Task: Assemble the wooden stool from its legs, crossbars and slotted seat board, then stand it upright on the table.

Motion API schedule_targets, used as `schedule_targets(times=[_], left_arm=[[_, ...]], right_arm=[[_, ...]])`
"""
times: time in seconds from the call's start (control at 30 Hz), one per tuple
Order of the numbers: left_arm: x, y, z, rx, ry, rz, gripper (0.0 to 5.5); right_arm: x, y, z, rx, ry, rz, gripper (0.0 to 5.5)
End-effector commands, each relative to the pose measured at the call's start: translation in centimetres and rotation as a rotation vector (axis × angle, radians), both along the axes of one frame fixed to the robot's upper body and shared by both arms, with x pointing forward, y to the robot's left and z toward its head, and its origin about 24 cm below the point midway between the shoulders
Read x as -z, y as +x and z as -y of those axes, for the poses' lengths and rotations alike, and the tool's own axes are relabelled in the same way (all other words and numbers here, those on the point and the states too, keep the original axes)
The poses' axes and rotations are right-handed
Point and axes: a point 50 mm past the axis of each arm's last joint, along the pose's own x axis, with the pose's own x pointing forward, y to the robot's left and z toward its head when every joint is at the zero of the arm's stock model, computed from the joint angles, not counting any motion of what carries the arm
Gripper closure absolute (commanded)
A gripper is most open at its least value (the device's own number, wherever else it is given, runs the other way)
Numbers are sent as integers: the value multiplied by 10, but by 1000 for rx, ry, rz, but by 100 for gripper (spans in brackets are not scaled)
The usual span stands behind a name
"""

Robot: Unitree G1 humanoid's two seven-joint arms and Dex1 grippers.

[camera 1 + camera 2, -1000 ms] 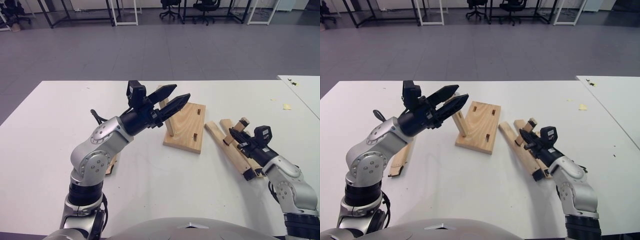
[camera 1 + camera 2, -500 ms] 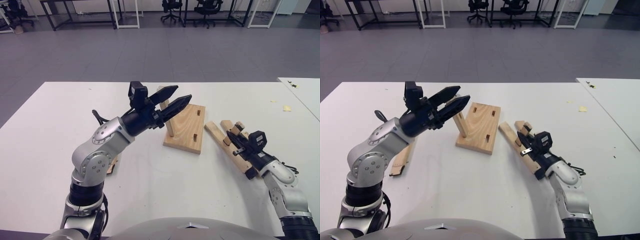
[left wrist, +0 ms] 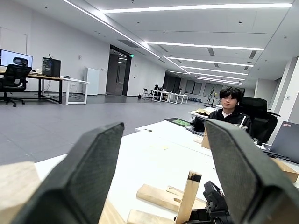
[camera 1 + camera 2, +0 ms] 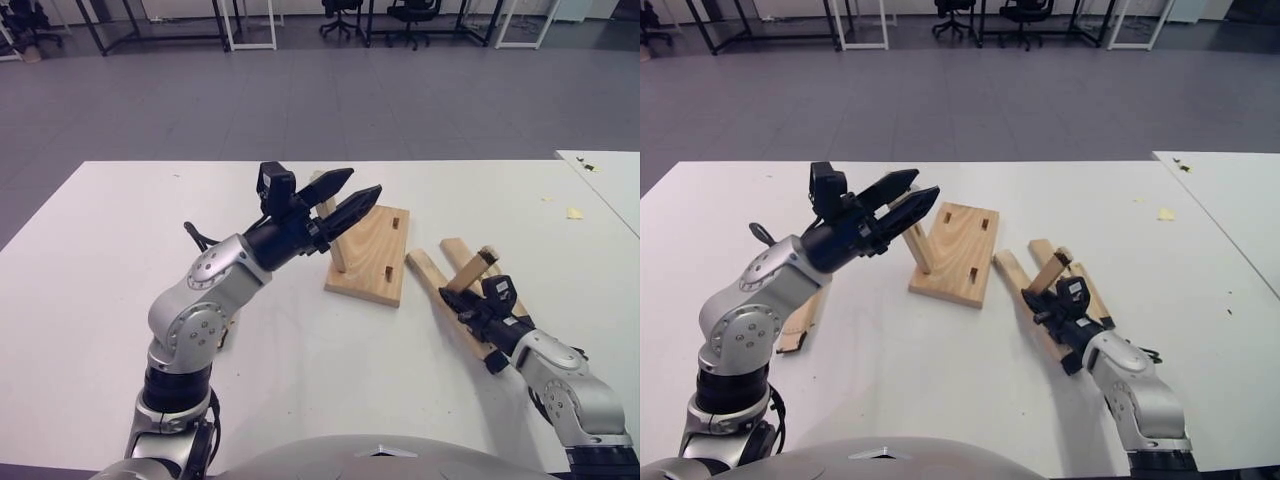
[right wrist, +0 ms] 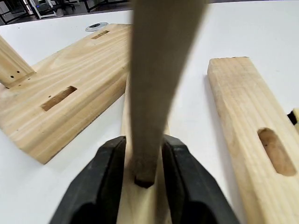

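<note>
While tilted, crossbar (image 5: pixel 161 70) in right claw (image 5: pixel 144 147).

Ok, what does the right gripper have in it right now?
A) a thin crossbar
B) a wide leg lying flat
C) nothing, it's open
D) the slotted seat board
A: the right wrist view shows the right gripper shut on the lower end of the thin crossbar, which sticks up at a tilt.

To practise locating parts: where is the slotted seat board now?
In the left eye view the slotted seat board lies mid-table, near the left gripper, loose wooden bars to its right.
</note>
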Motion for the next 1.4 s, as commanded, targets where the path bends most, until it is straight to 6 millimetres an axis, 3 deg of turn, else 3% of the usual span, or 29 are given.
schedule_targets(times=[0.03, 0.2, 0.33, 0.47, 0.8, 0.9, 1.0, 1.17, 1.27, 1.4], left_arm=[[1, -1, 0, -12, 6, 9, 231], [2, -2, 1, -13, 19, 14, 231], [2, -2, 4, -13, 15, 15, 231], [3, -3, 5, -10, 24, 14, 231], [1, 8, 3, -129, 80, 9, 231], [-10, 18, 5, -167, 76, 13, 231], [-29, 25, 10, -147, 6, 32, 231], [-43, 59, 16, -114, -81, -38, 231], [-36, 73, 9, -105, -126, -150, 231], [-42, 69, 8, -35, -222, -181, 231]], right_arm=[[-16, 1, -1, -35, -57, -14, 334], [-25, -13, 0, -76, -149, -133, 252], [-17, -21, 2, -99, -227, -262, 188], [-7, -27, 4, -79, -291, -363, 183], [-13, -15, 7, -49, -403, -277, 335], [-36, 3, 10, 28, -407, -107, 335], [-72, 23, -1, 11, -416, 129, 335], [-135, 36, -50, -183, -344, 559, 335], [-152, 34, -68, -276, -286, 675, 335], [-162, 31, -75, -343, -265, 740, 335]])
